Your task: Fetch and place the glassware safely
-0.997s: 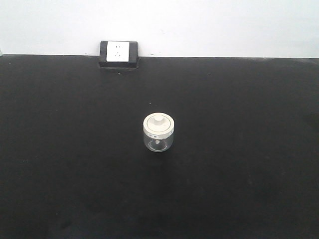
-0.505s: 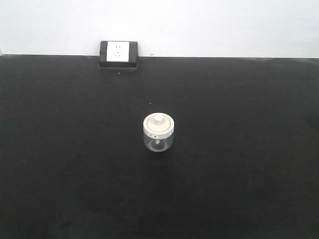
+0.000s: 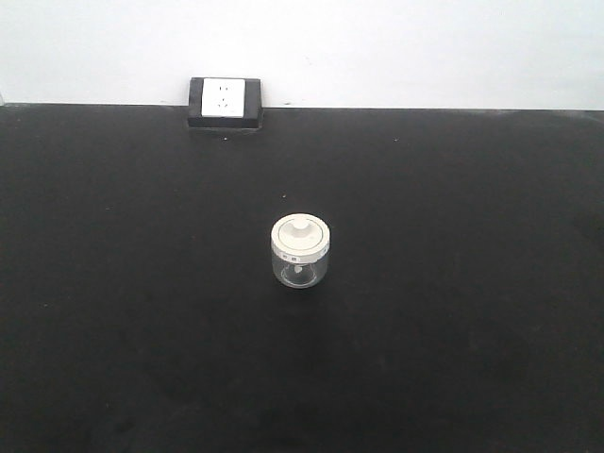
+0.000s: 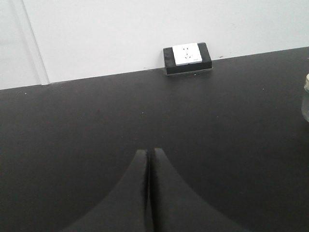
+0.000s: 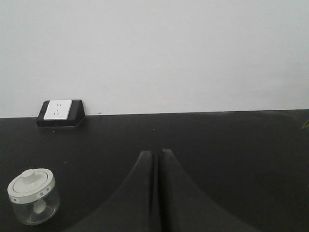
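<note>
both black grippers, left (image 4: 148, 159) and right (image 5: 156, 159), have their jaws pressed together, holding nothing. beyond them the small clear glass jar with a cream-white knobbed lid (image 3: 300, 251) stands upright mid-table (untouched) on the black tabletop (image 3: 472, 311); farthest, a white wall socket in a black frame (image 3: 225, 100).

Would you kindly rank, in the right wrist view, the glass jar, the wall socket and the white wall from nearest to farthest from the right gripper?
1. The glass jar, lid on, low at the left of the right gripper, on the black table.
2. The wall socket, farther back on the left, at the table's far edge.
3. The white wall, behind everything.
</note>
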Robot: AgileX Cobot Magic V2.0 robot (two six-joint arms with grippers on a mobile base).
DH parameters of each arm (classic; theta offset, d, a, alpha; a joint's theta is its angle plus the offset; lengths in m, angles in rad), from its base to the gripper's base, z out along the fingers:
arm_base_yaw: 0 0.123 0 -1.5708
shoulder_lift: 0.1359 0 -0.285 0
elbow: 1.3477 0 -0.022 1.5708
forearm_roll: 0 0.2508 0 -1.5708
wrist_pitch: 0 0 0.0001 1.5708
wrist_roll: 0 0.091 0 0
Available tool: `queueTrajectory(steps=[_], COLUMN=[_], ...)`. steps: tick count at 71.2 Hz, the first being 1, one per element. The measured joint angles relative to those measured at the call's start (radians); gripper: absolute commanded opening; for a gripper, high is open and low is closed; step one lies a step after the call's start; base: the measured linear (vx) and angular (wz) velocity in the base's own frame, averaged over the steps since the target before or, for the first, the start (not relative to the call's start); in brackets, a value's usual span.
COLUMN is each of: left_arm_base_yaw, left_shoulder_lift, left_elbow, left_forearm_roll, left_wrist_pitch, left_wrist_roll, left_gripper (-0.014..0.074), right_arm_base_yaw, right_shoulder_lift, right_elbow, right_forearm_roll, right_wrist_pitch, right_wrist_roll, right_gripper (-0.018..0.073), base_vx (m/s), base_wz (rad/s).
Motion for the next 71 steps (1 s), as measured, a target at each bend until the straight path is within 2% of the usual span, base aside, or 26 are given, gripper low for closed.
queueTrajectory(steps=[13,19,26,33,44,53,61,71], left_arm_base_yaw=[0.000,0.000,0.000,0.000,0.000,0.000,0.000,0.000], left_shoulder_lift=[0.000,0.000,0.000,0.000,0.000,0.000,0.000,0.000], left_elbow=[0.000,0.000,0.000,0.000,0.000,0.000,0.000,0.000], left_forearm_roll=[0.000,0.000,0.000,0.000,0.000,0.000,0.000,0.000], left_wrist_pitch=[0.000,0.000,0.000,0.000,0.000,0.000,0.000,0.000], left_wrist_roll=[0.000,0.000,0.000,0.000,0.000,0.000,0.000,0.000], left_gripper=[0.0001,0.0001,0.0001,0.0001,0.0001,0.0001,0.0001,0.0001], right_arm_base_yaw=[0.000,0.000,-0.001,-0.011,-0.112,-0.229,-0.285,-0.297], right_shoulder_lift=[-0.001,0.000,0.013,0.045,0.082,0.071,0.021,-0.060], right_elbow=[0.000,0.000,0.000,0.000,0.032,0.128,0.221,0.335], right_forearm_roll=[0.004,0.036,0.112,0.238,0.448,0.564,0.606,0.613], right_wrist_pitch=[0.001,0.002,0.007,0.024,0.019,-0.081,-0.165,-0.256], right_wrist_roll=[0.000,-0.025,-0.130,-0.267,-0.471,-0.546,-0.562,-0.562], right_gripper=[-0.0003,-0.0003,-0.0003,-0.0003,-0.0003,-0.0003,-0.0003,-0.0003], base_vx=[0.00,0.00,0.00,0.00,0.00,0.00,0.00,0.00], base_wz=[0.00,0.00,0.00,0.00,0.00,0.00,0.00,0.00])
